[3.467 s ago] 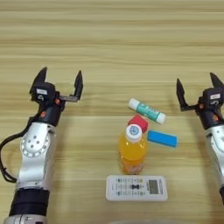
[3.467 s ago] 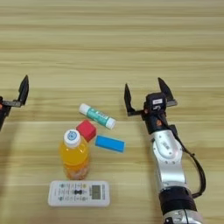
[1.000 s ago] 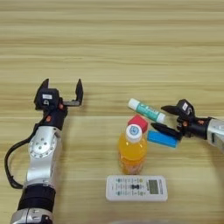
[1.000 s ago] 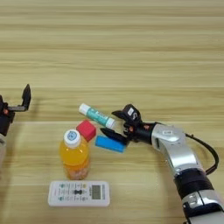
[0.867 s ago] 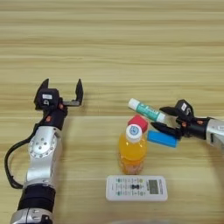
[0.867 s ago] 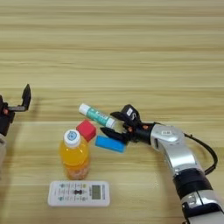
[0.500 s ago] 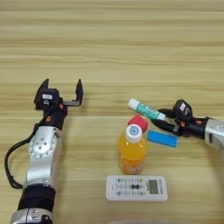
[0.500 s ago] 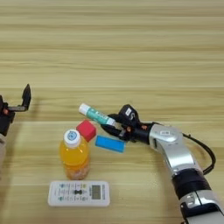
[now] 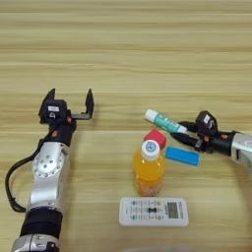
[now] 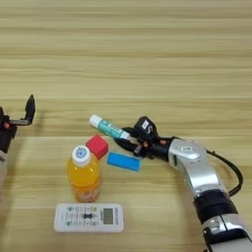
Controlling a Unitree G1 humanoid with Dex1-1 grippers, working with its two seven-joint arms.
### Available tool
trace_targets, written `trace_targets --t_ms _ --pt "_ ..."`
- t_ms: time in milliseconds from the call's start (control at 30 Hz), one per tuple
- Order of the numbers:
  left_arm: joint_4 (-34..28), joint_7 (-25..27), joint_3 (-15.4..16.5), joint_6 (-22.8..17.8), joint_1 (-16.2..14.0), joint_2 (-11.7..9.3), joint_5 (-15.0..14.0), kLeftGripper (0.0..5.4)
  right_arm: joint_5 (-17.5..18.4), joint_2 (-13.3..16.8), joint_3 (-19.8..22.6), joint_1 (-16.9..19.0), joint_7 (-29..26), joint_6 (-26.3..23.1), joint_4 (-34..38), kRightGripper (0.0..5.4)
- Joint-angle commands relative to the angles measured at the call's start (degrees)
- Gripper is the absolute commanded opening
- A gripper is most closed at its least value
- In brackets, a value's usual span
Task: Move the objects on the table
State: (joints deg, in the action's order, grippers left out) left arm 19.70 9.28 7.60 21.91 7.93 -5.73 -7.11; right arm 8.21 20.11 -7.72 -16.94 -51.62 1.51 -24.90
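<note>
The green-white tube [image 10: 109, 129] lies flat near the middle of the table [image 9: 128, 49], its long axis slanting from the white cap at upper left down to the right. The right gripper [image 10: 124, 138], fingers slightly parted, reaches around that lower right end, just above the flat blue block [image 10: 123, 162]; whether it grips is unclear. The left gripper [image 9: 70, 101] hangs spread wide, well off to the left

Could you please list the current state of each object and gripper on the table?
Orange juice bottle with white cap: upright, capped.
Green-white tube: lying flat, right end at the right gripper.
Red cube: resting beside the bottle.
Flat blue block: lying flat.
White remote with grey buttons: face up.
Left gripper: open, idle.
Right gripper: mostly closed at the tube's end.
</note>
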Motion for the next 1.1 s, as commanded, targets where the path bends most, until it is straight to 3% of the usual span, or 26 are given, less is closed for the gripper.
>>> trace_targets --t_ms 33,333,633,867,1100 --pt "0.02 0.39 -0.18 0.54 0.52 -0.16 0.02 5.4 1.4 -0.22 1.46 -1.16 0.26 -0.68 1.93 1.67" --pt "0.21 0.6 -0.04 0.84 0.56 -0.13 -0.21 5.4 6.8 0.13 3.09 0.52 -2.64 -2.02 10.42 1.67" --pt "0.17 0.65 -0.06 0.95 0.64 0.02 -0.19 5.4 12.49 3.82 1.42 5.84 -11.22 -6.49 23.03 1.67" --pt "0.44 0.65 -0.09 1.1 0.85 0.11 -0.16 5.4 12.89 6.85 -0.27 8.54 -14.57 -8.29 26.51 1.67" --pt "0.66 0.55 -0.13 1.32 0.98 0.25 -0.09 5.4 10.34 8.67 -2.48 10.93 -15.76 -6.45 25.66 1.67"
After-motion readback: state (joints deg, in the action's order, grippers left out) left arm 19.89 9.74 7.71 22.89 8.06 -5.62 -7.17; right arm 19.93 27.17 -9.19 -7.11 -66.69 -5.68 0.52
